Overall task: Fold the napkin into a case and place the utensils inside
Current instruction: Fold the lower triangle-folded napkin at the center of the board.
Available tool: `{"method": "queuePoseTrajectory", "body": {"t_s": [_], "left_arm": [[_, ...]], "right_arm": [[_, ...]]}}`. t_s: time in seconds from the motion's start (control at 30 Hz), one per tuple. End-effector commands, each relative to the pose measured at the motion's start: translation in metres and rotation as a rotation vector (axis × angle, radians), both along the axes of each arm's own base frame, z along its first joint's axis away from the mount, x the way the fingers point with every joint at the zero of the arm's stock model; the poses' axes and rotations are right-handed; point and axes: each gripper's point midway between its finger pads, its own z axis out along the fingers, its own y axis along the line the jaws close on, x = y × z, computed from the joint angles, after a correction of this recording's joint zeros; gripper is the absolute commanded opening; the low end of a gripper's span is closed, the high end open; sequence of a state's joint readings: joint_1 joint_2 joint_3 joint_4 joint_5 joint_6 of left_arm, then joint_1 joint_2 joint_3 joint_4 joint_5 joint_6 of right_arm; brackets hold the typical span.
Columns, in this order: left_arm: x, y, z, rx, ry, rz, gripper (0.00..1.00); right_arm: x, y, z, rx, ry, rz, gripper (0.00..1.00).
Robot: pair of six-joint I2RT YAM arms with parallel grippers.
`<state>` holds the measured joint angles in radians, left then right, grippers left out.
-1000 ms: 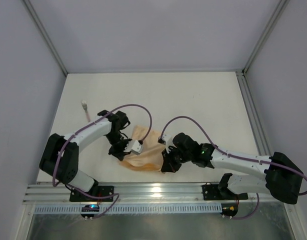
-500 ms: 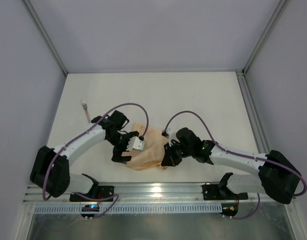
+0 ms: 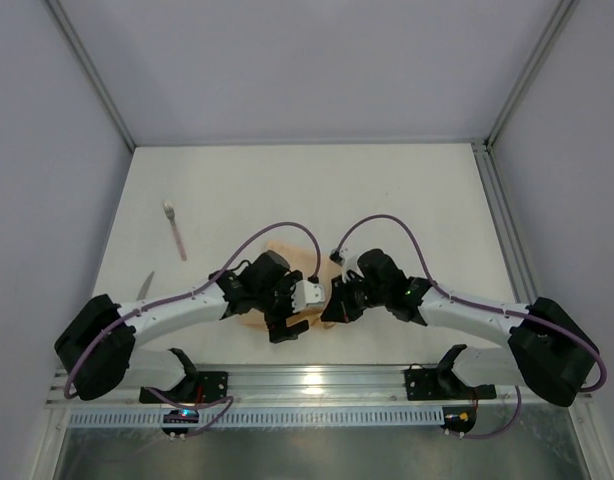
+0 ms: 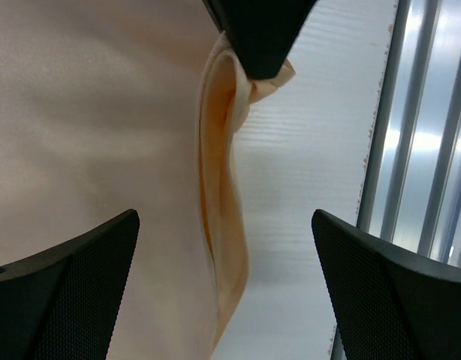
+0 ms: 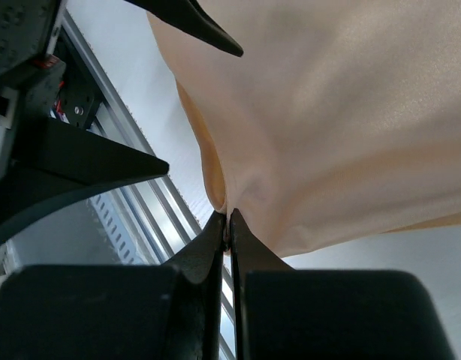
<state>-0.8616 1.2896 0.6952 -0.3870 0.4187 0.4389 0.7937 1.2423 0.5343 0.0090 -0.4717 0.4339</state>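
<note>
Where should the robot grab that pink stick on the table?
Pinch the pink stick mid-handle, coming straight down from above. It lies flat on the table, thin and apart from the napkin, so the open left pincer would probably close best across its width.

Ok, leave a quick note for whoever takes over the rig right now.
Left gripper: open over the napkin, holding nothing.
Right gripper: shut on the napkin's folded edge.
Pink utensil and second utensil: on the table, left of the cloth, apart from it.
Done: cloth partly folded.
Left: finish folding, then slip both utensils inside.
</note>
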Motion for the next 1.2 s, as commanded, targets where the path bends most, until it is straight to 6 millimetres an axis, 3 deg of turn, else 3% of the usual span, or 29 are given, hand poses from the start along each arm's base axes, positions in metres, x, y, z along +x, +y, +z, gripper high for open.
{"method": "queuePoseTrajectory", "body": {"t_s": [0.0, 0.23, 0.37, 0.47, 0.6, 0.8, 1.03, 1.17], "left_arm": [[0.018, -0.026, 0.006, -0.053, -0.020, 0.130, 0.99], [0.020, -0.032, -0.004, 0.008, -0.068, 0.151, 0.99], [0.025, -0.030, -0.008, 0.051, -0.093, 0.169, 0.95], [0.030, -0.023, -0.014, 0.102, -0.116, 0.171, 0.84], [0.031, -0.003, -0.031, 0.216, -0.140, 0.160, 0.56], [0.026, 0.011, -0.037, 0.260, -0.144, 0.142, 0.40], [0.032, 0.028, -0.043, 0.321, -0.196, 0.107, 0.38], [0.034, 0.052, -0.045, 0.384, -0.213, 0.116, 0.38]], "right_arm": [[0.007, 0.006, 0.012, 0.074, -0.010, -0.025, 0.03], [0.010, 0.003, 0.021, 0.118, -0.004, -0.062, 0.03], [0.009, -0.001, 0.014, 0.112, 0.017, -0.076, 0.03], [0.009, -0.003, 0.014, 0.130, 0.029, -0.092, 0.03], [0.009, -0.009, 0.011, 0.119, 0.031, -0.104, 0.03], [0.008, -0.014, 0.006, 0.112, 0.039, -0.116, 0.03], [0.006, -0.020, 0.007, 0.111, 0.039, -0.134, 0.03], [0.005, -0.024, 0.003, 0.112, 0.047, -0.144, 0.03]]}}
